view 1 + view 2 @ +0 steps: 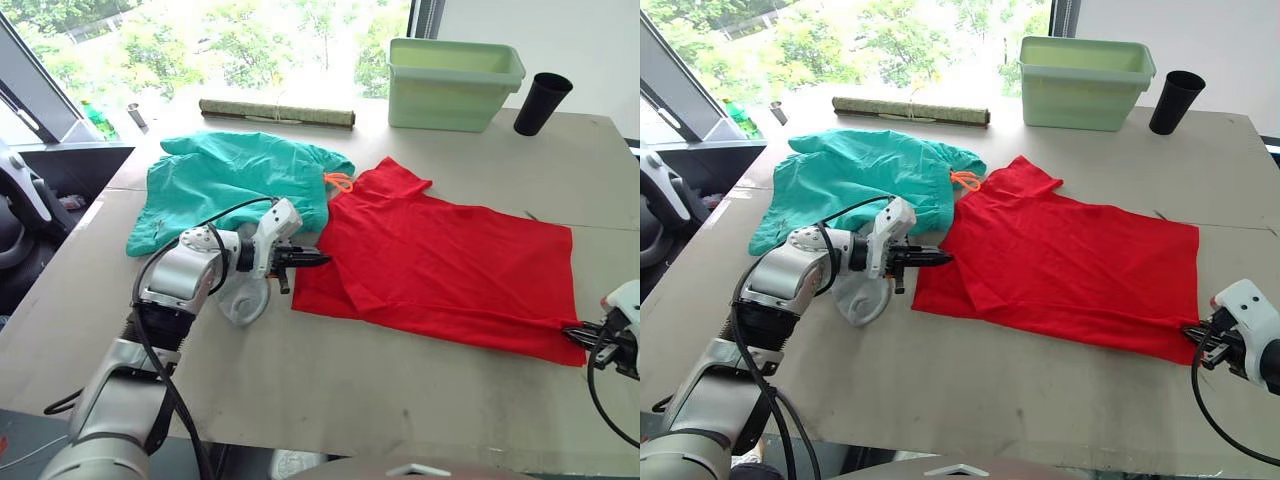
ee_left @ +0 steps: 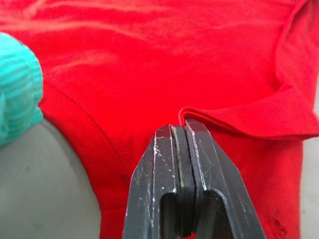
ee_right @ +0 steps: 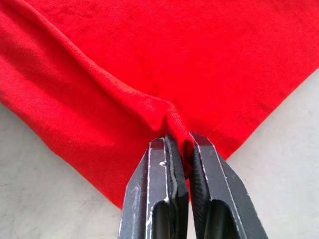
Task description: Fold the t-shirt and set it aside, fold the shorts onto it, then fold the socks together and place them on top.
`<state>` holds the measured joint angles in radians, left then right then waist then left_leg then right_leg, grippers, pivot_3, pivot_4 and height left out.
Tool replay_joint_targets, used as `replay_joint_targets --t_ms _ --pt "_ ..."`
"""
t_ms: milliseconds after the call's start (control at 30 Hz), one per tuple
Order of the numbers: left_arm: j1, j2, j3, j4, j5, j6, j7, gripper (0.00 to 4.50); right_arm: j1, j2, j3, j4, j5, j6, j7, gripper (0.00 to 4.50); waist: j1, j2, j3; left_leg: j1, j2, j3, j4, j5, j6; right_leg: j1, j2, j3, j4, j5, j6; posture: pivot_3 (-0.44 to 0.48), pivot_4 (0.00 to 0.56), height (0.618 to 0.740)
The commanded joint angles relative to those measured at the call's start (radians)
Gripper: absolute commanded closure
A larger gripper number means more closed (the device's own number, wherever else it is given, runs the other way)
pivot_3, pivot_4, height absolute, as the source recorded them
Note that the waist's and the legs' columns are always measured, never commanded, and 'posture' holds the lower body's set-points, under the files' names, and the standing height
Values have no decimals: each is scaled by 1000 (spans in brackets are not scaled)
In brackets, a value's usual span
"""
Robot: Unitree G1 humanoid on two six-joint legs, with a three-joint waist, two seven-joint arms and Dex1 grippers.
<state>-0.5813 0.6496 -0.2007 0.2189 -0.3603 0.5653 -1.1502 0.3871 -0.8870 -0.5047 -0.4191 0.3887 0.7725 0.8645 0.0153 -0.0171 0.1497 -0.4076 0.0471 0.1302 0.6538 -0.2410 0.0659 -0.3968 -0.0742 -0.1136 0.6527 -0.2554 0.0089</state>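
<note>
Red t-shirt (image 1: 450, 265) in both claws

The near strip of the worktop (image 1: 330, 400) lies bare in front of the t-shirt (image 1: 450, 260), open for passage. Along the far edge stand a green bin (image 1: 452, 82), a black cup (image 1: 541, 102) and a rolled mat (image 1: 276, 112). The shorts (image 1: 235, 180) cover the far left part, touching the t-shirt.

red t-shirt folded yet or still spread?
Mostly spread. The t-shirt lies flat on the table; the left gripper and right gripper each pinch an edge.
</note>
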Motion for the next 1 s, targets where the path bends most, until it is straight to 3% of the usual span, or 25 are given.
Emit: replay_joint_targets --t_ms 33,100,233,400,433,467,533,567,667,700,800,900,1000 --pt "-14 -3 119 -9 -64 26 21 3052 35 48 -74 -76 1 -57 -26 3027 0 0 0 0 0 0 0 0 0 0 0 0 0 0 0 0 150 740" --pt "11 14 184 -87 -167 119 -18 2129 70 104 -147 -129 51 -53 -29 2105 0 0 0 -2 0 -1 0 0 -1 -1 0 -1 0 0 1 0 150 740" --pt "121 73 215 -284 -289 257 -68 2129 114 216 -247 -237 181 -2 -52 2105 -3 1 -2 -2 1 -1 0 1 -1 -2 0 0 0 0 0 0 150 740" --pt "231 58 183 -425 -306 299 -1 2129 122 273 -213 -295 176 -6 -144 2105 -1 1 -1 0 1 -1 0 0 0 0 -1 0 0 -2 3 0 150 740" --pt "247 46 162 -431 -280 291 29 2057 115 279 -202 -293 172 8 -170 2642 -1 1 -1 0 1 -1 0 -1 1 0 -2 0 1 -2 3 0 150 740" --pt "262 31 134 -436 -255 287 61 2477 125 275 -165 -297 151 1 -175 3050 0 1 -2 1 0 -1 0 -2 0 0 -2 0 1 -3 1 0 150 740" --pt "268 1 101 -431 -227 284 105 2852 130 267 -106 -285 111 -7 -197 3855 0 1 -2 2 0 -1 0 -2 0 0 -3 0 2 -4 0 0 150 740" --pt "247 -23 75 -406 -205 274 121 3434 136 255 -61 -264 78 -15 -204 4500 0 1 -2 3 -1 -1 0 -2 1 1 -4 0 3 -4 -1 0 150 740" --pt "158 -113 31 -303 -163 280 185 4379 143 246 18 -209 10 -46 -226 4500 7 0 -2 2 -1 -1 0 -1 2 0 -3 0 3 -2 -2 0 150 740" --pt "132 -133 9 -269 -132 259 197 4481 143 251 26 -200 4 -57 -230 4500 8 0 -2 0 -2 -1 1 -1 2 0 -4 -1 4 -2 -2 0 150 740" --pt "62 -213 0 -160 -69 167 252 4481 149 275 33 -182 -1 -93 -231 4500 6 0 -2 0 -2 -1 1 -1 2 0 -3 0 3 -1 0 0 150 740" --pt "8 -305 125 -107 -135 174 332 4481 176 301 33 -181 -10 -162 -219 4500 2 -1 -2 0 -2 -1 1 -1 2 0 -2 0 3 0 0 0 150 740" --pt "43 -242 166 -181 -175 217 279 4481 194 344 9 -209 18 -255 -194 4500 -5 0 -2 0 0 -1 1 1 -1 -1 0 0 3 0 1 0 150 740"
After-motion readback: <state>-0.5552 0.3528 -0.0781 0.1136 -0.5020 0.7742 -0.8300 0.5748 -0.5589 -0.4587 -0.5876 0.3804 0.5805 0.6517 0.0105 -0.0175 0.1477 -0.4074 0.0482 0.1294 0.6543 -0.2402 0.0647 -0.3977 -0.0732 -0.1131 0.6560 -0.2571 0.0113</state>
